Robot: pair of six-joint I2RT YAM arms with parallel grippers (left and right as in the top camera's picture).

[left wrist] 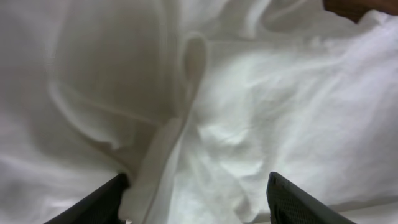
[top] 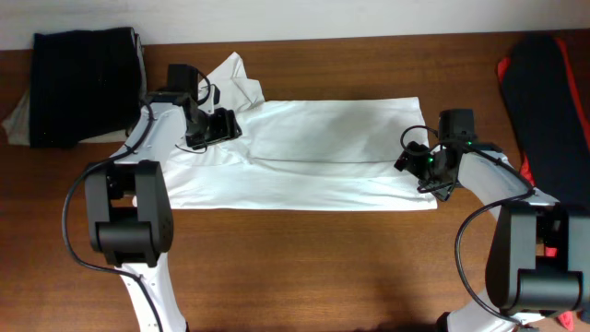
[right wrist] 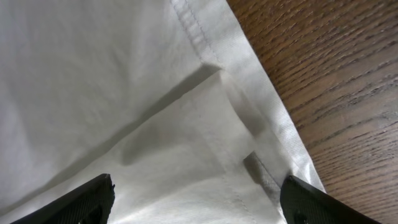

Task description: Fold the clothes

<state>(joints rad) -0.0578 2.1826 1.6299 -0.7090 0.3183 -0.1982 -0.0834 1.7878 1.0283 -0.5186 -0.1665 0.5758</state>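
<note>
Two grippers, both spread, nothing pinched. Left gripper [top: 218, 127]: wrinkled end of the garment [top: 323, 152] is found directly beneath the jaws. Right gripper [top: 417, 159]: hem corner beneath. Both layers should be caught at each end and lifted evenly.

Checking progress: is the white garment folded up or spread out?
Mostly spread: the white garment lies long across the table, one lengthwise fold line showing, not a compact stack.
</note>
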